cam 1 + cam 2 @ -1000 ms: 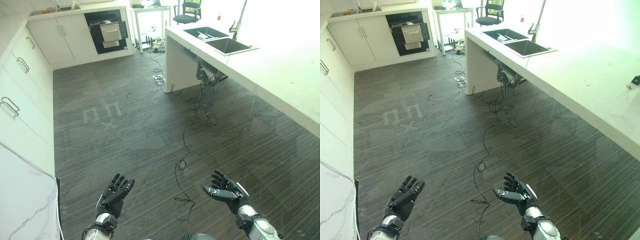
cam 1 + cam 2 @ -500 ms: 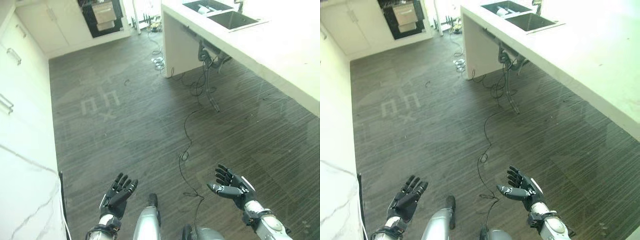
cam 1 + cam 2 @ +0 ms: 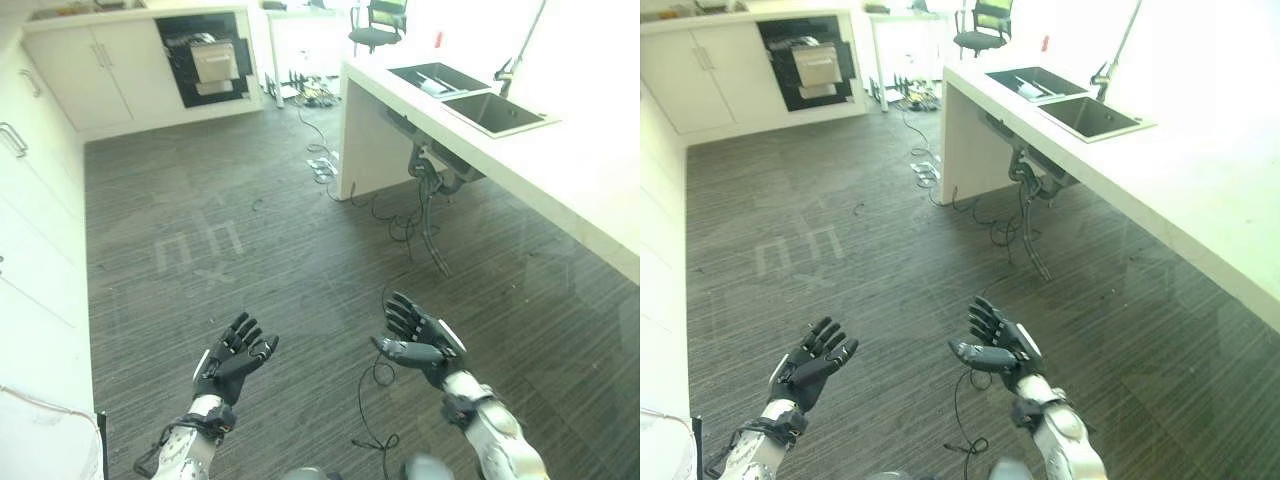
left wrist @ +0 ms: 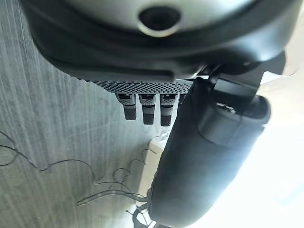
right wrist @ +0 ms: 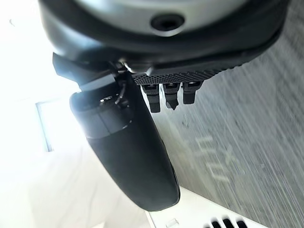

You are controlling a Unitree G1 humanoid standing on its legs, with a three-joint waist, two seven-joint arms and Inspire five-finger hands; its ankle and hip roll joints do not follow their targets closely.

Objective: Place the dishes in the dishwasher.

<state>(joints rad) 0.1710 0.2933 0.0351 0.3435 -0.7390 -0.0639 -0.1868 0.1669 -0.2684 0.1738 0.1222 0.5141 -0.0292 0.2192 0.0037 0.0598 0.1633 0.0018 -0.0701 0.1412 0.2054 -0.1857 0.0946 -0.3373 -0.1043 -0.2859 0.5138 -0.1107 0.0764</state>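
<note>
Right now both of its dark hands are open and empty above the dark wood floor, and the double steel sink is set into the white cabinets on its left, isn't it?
Not quite: the double steel sink sits in the white counter on its right, as the left eye view shows. The left hand and right hand are indeed open and empty above the dark wood floor.

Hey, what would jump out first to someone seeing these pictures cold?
Two dark hands, the left hand and right hand, held open and empty over the dark wood floor. Far ahead, an open dishwasher sits in white cabinets; a double sink is in the counter on the right.
</note>
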